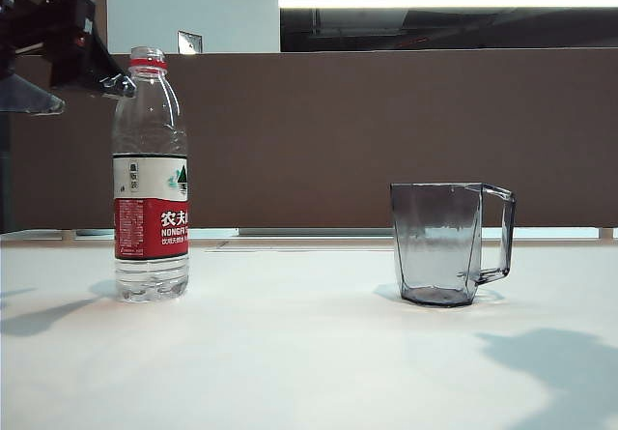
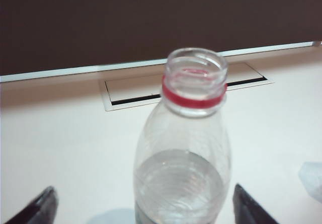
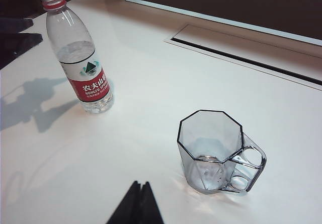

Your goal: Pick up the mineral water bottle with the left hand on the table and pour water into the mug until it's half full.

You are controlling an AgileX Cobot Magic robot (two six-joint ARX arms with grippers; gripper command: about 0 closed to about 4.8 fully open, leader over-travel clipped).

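The mineral water bottle (image 1: 150,179) stands upright and uncapped on the left of the white table (image 1: 309,372), with a red neck ring and a red-and-white label. Its water (image 2: 178,183) reaches up to about the shoulder. My left gripper (image 1: 82,97) hovers open at neck height just left of the bottle. In the left wrist view the left gripper (image 2: 142,188) has a finger on each side of the bottle (image 2: 181,148), the left one well apart from it, the right one close beside it. The smoky faceted mug (image 1: 439,242) stands to the right, handle turned right, and looks empty. My right gripper (image 3: 141,184) is shut, hanging near the mug (image 3: 209,148).
A brown partition (image 1: 386,130) runs along the table's far edge. A rectangular cable slot (image 3: 241,53) is set into the tabletop behind the bottle (image 3: 80,68) and mug. Shadows of the arms fall on the table at the left and right.
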